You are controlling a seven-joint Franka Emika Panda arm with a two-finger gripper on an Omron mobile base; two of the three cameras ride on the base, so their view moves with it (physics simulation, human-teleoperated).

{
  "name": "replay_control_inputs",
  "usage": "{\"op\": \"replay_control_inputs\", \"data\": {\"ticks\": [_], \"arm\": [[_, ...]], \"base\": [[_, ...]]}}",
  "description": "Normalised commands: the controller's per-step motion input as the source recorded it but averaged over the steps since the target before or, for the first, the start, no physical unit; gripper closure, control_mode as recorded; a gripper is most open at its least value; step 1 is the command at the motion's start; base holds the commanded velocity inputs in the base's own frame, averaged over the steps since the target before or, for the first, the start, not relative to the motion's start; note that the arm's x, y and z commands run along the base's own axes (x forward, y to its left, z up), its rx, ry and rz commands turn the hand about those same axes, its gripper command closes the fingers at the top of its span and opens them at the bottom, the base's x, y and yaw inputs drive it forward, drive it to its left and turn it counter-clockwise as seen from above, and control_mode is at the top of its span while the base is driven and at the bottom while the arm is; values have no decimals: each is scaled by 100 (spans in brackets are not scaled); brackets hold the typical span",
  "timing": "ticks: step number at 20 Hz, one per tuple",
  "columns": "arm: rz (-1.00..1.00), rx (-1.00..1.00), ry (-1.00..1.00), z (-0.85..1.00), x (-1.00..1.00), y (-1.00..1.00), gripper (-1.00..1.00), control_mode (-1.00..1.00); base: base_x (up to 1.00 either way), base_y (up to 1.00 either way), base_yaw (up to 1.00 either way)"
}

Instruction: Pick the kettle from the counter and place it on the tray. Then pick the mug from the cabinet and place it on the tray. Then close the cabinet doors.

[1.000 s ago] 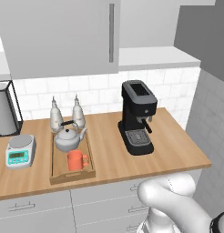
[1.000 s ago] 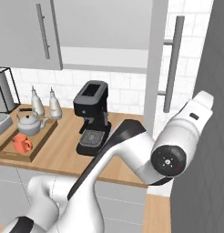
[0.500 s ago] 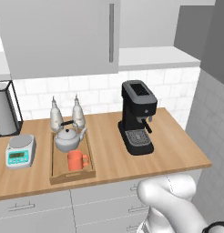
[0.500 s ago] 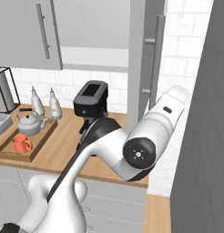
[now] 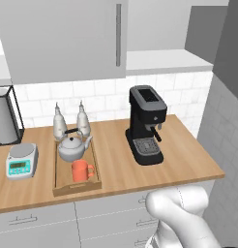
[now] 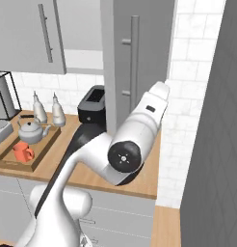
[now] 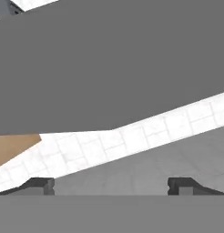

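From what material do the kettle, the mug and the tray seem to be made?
The kettle looks like polished metal: silver-grey with soft highlights; its dark handle may be plastic. The mug has a flat, even orange-red colour without shine, so ceramic or plastic, it is hard to say. The tray looks like light matte wood, similar in tone to the counter.

A kitchen: wooden counter (image 5: 188,162), tiled wall, grey cabinet (image 5: 63,38), probably an espresso machine (image 5: 146,125).
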Motion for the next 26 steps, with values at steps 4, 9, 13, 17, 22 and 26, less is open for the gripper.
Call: {"op": "replay_control_inputs", "data": {"ticks": [4, 9, 13, 17, 22, 26], "arm": [[29, 0, 21, 67, 17, 75, -100, -100], [28, -1, 13, 40, 22, 80, -100, -100], [25, 0, -1, 11, 31, 81, -100, -100], [15, -1, -22, -2, 29, 87, -100, -100], [-1, -6, -32, -16, 37, 98, -100, -100], [-7, -2, -4, -3, 57, 64, -100, -100]], "base": [[0, 0, 0], [0, 0, 0], [0, 0, 0], [0, 0, 0], [0, 0, 0], [0, 0, 0]]}}
